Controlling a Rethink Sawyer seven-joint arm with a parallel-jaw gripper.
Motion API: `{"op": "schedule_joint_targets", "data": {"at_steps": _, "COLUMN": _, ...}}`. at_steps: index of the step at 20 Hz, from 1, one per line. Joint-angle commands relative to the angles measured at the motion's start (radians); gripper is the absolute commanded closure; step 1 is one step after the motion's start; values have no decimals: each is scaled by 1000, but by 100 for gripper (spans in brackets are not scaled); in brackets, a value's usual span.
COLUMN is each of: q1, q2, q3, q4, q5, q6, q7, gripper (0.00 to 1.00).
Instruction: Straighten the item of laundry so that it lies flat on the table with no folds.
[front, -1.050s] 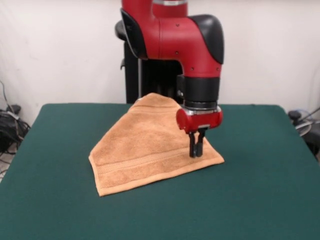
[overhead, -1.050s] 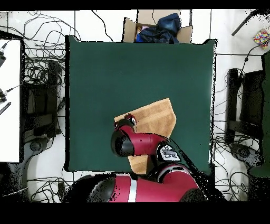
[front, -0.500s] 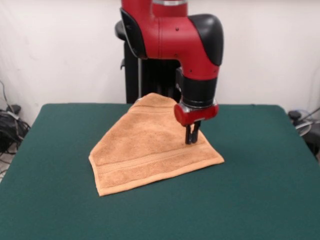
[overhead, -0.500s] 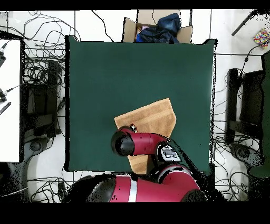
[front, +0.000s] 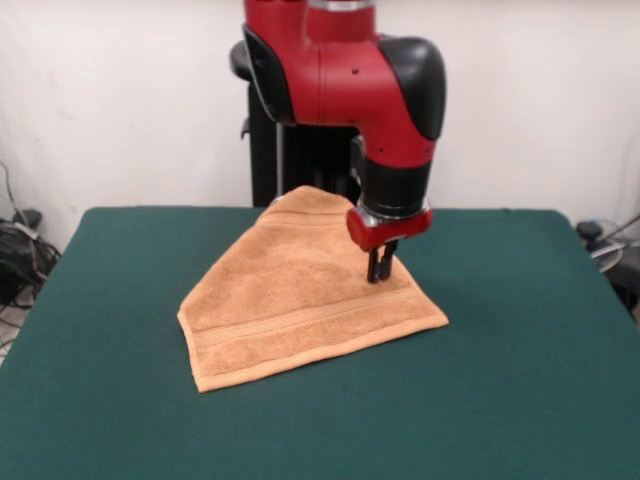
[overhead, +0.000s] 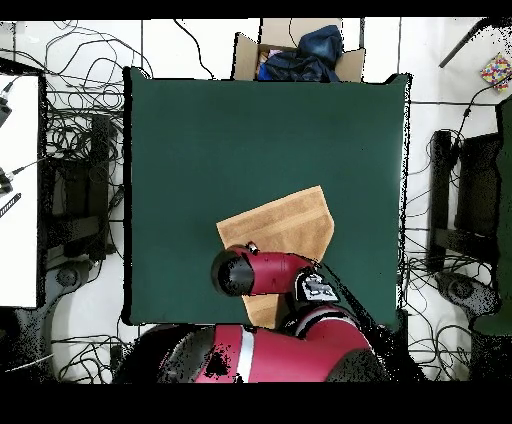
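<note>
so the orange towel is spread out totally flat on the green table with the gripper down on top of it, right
Not quite. The towel is not spread flat: the front view shows it folded over into a roughly triangular shape, peaking toward the table's far side. The rest holds: it lies on the green table, and the gripper is down at the cloth's surface.

One camera faced the red and black robot arm (front: 345, 90) across the dark green felt table (front: 520, 380), fairly close and slightly raised. The other looked straight down from high above. Both covered that table and arm.
</note>
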Motion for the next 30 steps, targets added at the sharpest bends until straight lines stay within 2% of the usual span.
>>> {"op": "schedule_joint_targets", "data": {"at_steps": 1, "q1": 53, "q2": 183, "q3": -54, "q4": -107, "q5": -48, "q6": -94, "q7": 158, "gripper": 100}}
{"op": "schedule_joint_targets", "data": {"at_steps": 8, "q1": 90, "q2": 262, "q3": -89, "q4": -149, "q5": -29, "q6": -174, "q7": 181, "gripper": 100}}
{"op": "schedule_joint_targets", "data": {"at_steps": 14, "q1": 51, "q2": 257, "q3": -34, "q4": -125, "q5": -33, "q6": -365, "q7": 226, "gripper": 100}}
{"op": "schedule_joint_targets", "data": {"at_steps": 18, "q1": 68, "q2": 271, "q3": -16, "q4": -150, "q5": 24, "q6": -316, "q7": 236, "gripper": 100}}
{"op": "schedule_joint_targets", "data": {"at_steps": 30, "q1": 120, "q2": 281, "q3": -42, "q4": -211, "q5": 178, "q6": -216, "q7": 277, "gripper": 100}}
